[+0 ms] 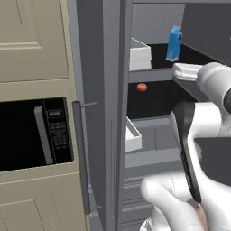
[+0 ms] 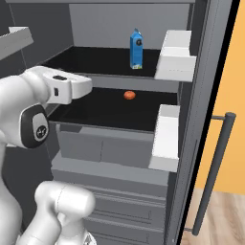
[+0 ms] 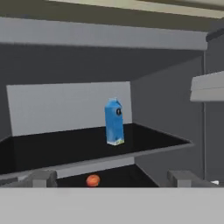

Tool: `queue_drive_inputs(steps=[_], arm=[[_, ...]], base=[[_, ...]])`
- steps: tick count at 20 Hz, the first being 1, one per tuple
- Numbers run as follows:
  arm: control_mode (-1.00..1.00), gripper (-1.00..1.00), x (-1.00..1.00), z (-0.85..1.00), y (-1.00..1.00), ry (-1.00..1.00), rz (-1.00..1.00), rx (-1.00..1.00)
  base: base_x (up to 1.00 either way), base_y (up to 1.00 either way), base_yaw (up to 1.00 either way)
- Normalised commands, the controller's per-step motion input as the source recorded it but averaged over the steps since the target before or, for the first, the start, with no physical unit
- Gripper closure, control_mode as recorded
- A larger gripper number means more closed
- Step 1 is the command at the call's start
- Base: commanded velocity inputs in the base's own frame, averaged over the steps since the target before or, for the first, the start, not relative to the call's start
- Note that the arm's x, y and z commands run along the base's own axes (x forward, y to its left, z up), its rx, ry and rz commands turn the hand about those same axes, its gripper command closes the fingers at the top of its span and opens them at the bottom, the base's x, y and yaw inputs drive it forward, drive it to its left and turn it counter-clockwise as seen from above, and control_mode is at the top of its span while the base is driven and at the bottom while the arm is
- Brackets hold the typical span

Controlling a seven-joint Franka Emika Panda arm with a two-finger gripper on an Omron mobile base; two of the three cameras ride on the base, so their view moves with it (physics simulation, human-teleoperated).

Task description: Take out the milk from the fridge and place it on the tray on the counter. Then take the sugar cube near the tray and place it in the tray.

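Observation:
The fridge (image 2: 119, 28) stands open, its door swung aside. The milk (image 2: 136, 49), a small blue carton with a gabled top, stands upright on the upper dark shelf; it also appears as the milk (image 1: 174, 43) and the milk (image 3: 114, 121). My gripper (image 3: 113, 179) is open with nothing between its fingers. It sits in front of the shelves, below and short of the carton, and points into the fridge. The white hand (image 2: 72, 86) hangs at the left front of the shelves. The tray, the counter and the sugar cube are out of view.
A small orange round item (image 2: 129, 95) lies on the lower shelf. White door bins (image 2: 174, 57) hang on the open door, beside its long bar handle (image 2: 215, 167). A black microwave (image 1: 31, 133) sits in the pale cabinets to the left. Grey drawers (image 2: 110, 148) fill the fridge below.

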Motion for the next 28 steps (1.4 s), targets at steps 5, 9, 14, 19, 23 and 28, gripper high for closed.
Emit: queue_drive_inputs(steps=[5, 9, 14, 19, 23, 28], arm=[[-1.0, -1.0, 0.0, 0.19, -0.04, -0.16, -0.09, 0.03], [-1.0, -1.0, 0.08, 0.08, -0.08, 0.0, -0.17, 0.13], [-1.0, -1.0, 0.23, 0.09, -0.05, 0.0, -0.13, 0.09], [-1.0, -1.0, 0.16, 0.02, -0.24, 0.0, 0.0, 0.07], [-1.0, -1.0, 0.45, 0.0, -0.24, 0.04, 0.0, 0.14], [-1.0, -1.0, 0.67, 0.0, -0.02, 0.11, 0.0, 0.04]], base=[[0.0, 0.0, 0.0], [0.0, 0.0, 0.0], [0.0, 0.0, 0.0], [0.0, 0.0, 0.0], [0.0, 0.0, 0.0], [0.0, 0.0, 0.0]])
